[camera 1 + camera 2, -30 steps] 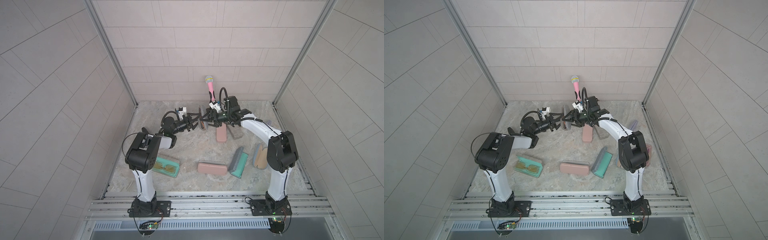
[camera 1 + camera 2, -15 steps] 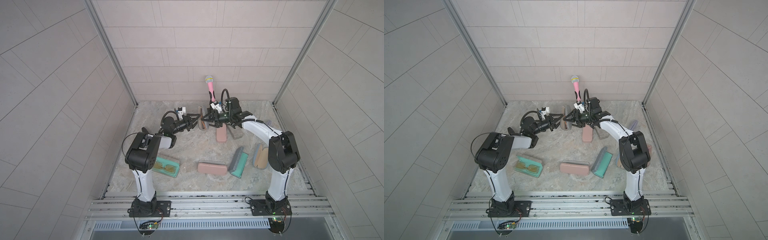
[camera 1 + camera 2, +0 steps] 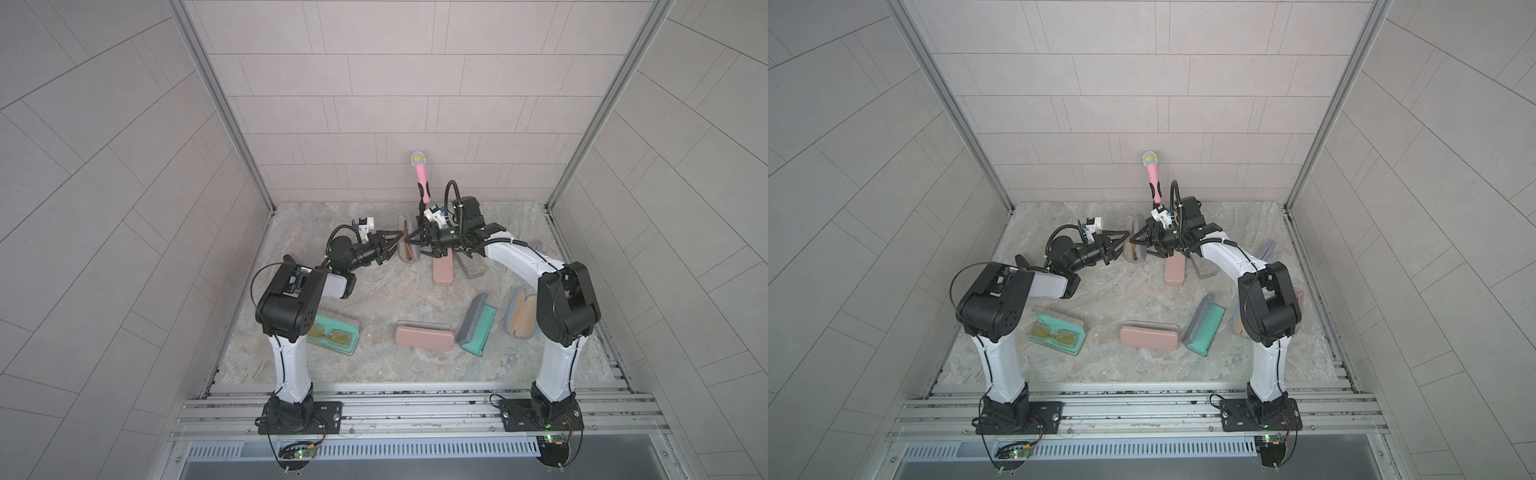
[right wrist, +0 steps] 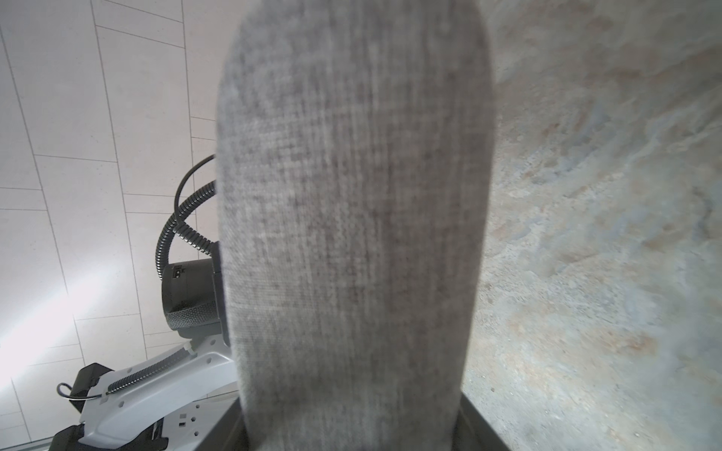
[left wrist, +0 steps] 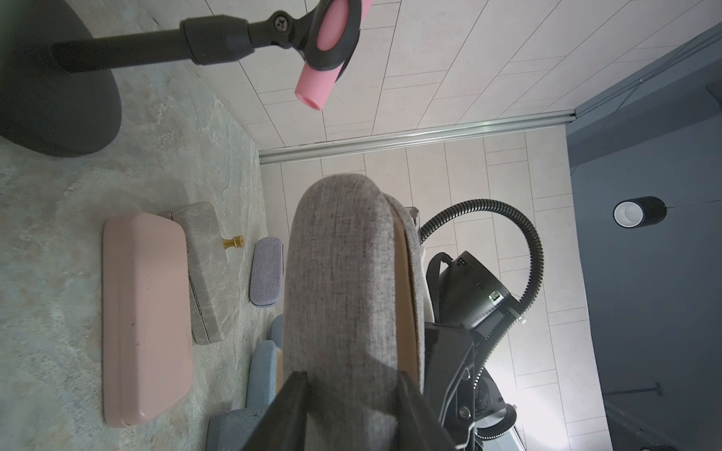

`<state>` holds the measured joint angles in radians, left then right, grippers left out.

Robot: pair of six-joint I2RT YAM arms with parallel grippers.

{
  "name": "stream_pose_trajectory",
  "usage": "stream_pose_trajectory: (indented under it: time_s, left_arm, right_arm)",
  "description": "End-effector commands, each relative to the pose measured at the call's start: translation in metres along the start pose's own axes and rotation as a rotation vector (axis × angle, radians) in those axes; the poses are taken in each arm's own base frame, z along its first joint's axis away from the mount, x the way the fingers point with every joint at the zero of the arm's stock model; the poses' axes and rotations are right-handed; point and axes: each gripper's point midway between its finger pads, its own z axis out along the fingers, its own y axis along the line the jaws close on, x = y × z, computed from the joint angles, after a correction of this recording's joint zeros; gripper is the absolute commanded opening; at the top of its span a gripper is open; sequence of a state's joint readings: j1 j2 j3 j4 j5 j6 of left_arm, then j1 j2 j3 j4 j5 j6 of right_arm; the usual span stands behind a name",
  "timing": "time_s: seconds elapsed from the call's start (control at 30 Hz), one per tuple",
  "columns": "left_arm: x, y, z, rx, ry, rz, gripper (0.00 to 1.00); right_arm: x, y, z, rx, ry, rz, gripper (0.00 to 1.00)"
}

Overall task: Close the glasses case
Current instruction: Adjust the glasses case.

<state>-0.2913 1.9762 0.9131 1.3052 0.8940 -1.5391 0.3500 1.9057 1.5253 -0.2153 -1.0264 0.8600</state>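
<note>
The grey fabric glasses case point(image 3: 404, 232) is being held up on its long edge near the back of the table point(image 3: 374, 299), just above the middle of the frame in both top views. Its long side is running from the upper part of the frame down toward the lower part. A thin gap is showing along the top between its two halves, with tan lining inside. I cannot tell if it is touching the table.

The right gripper point(image 3: 414, 247) is squeezing one half across its short side, and the cloth is filling the whole gap between its fingers point(image 4: 474, 425). The left gripper point(image 3: 394, 248) is reaching in from the left of the frame. Its fingers point(image 5: 289, 406) are sitting part way apart with grey cloth showing between them, and I cannot tell if they are gripping.

A closed pink glasses case point(image 3: 441, 268) is lying just to the lower right. A pink microphone point(image 3: 420, 174) is sitting in a black stand point(image 5: 156, 43) above.
</note>
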Motion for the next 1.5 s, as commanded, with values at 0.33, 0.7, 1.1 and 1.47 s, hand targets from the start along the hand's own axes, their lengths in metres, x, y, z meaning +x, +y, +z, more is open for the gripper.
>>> stream_pose_trajectory:
  time_s: [0.33, 0.7, 1.1, 1.47]
  left_arm:
    - [0.036, 0.047, 0.012, -0.046, 0.099, -0.038, 0.36]
    - [0.036, 0.046, 0.011, -0.047, 0.095, -0.036, 0.36]
    - [0.037, 0.049, 0.01, -0.052, 0.094, -0.041, 0.35]
    - [0.037, 0.053, 0.009, -0.058, 0.092, -0.045, 0.35]
  right_arm:
    - [0.015, 0.044, -0.004, -0.078, 0.043, -0.141, 0.16]
    - [0.016, 0.057, -0.012, -0.112, 0.017, -0.178, 0.16]
    - [0.018, 0.064, -0.025, -0.141, -0.012, -0.205, 0.16]
    - [0.022, 0.075, -0.032, -0.177, -0.022, -0.233, 0.16]
